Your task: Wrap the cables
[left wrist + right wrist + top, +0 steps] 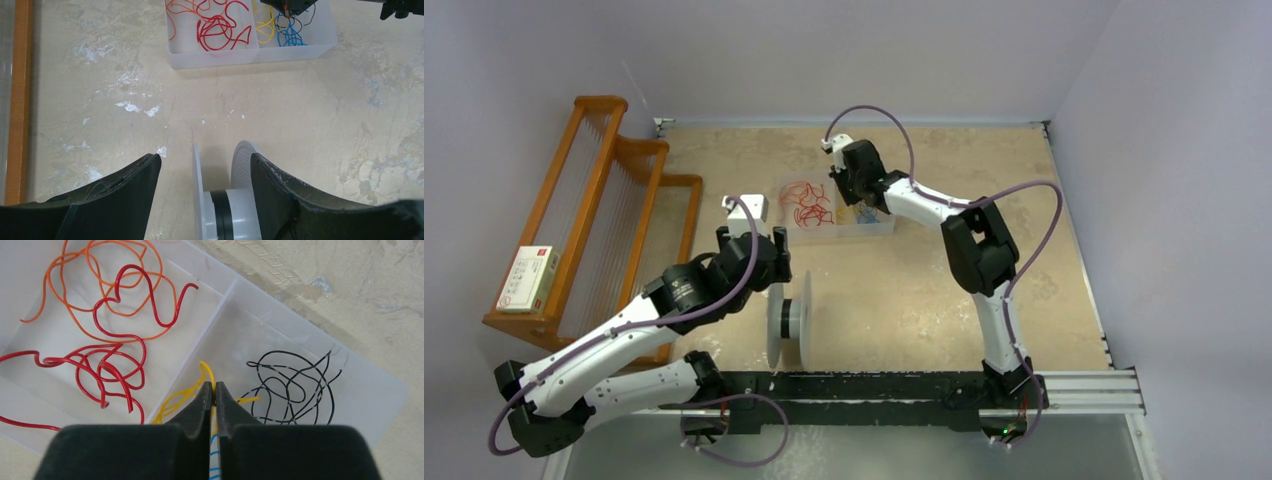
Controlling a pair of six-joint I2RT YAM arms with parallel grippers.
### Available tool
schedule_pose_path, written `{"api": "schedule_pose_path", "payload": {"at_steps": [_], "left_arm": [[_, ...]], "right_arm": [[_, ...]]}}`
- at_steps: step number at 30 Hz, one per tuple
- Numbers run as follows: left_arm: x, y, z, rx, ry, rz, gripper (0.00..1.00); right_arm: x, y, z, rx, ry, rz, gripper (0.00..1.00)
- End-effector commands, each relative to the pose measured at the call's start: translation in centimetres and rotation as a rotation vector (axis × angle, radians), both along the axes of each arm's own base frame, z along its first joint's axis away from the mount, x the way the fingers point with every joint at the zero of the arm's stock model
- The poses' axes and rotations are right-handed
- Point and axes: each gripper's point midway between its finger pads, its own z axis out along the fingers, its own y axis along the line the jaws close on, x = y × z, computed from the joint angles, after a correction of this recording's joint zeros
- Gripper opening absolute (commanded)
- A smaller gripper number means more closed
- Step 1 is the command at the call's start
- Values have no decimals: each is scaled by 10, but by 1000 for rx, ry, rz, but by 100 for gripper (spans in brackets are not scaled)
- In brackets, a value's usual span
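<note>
The cables are thin curly yellow strands (206, 371) lying in the right compartment of a clear plastic tray (235, 287), also visible in the left wrist view (265, 27). My right gripper (214, 387) reaches down into that compartment and is shut on one yellow strand, pinched at the very fingertips; from above it hangs over the tray (861, 210). A white spool (789, 320) stands on its flange edges near the table's front edge. My left gripper (205, 159) is open and is held in the air near the spool (235, 215). Its left finger stands clear of the left flange and its right finger is clear of the right flange.
Black wires (292, 385) and blue wires (290, 35) share the compartment with the yellow ones. Red wires (100, 370) and orange wires (100, 270) fill the left compartment. A wooden rack (604, 220) carrying a small box (529, 278) stands at the table's left edge.
</note>
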Motion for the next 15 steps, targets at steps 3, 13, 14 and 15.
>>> {"api": "schedule_pose_path", "payload": {"at_steps": [3, 13, 14, 15], "left_arm": [[-1, 3, 6, -38, -6, 18, 67], [-23, -4, -4, -94, 107, -34, 67], [-28, -5, -6, -106, 130, -40, 67], [-32, -4, -8, -114, 154, -42, 67]], "right_arm": [[7, 8, 59, 74, -101, 27, 0], [-14, -17, 132, 139, -208, -28, 0], [-16, -21, 138, 141, -218, -47, 0], [-17, -26, 144, 143, -232, -66, 0]]}}
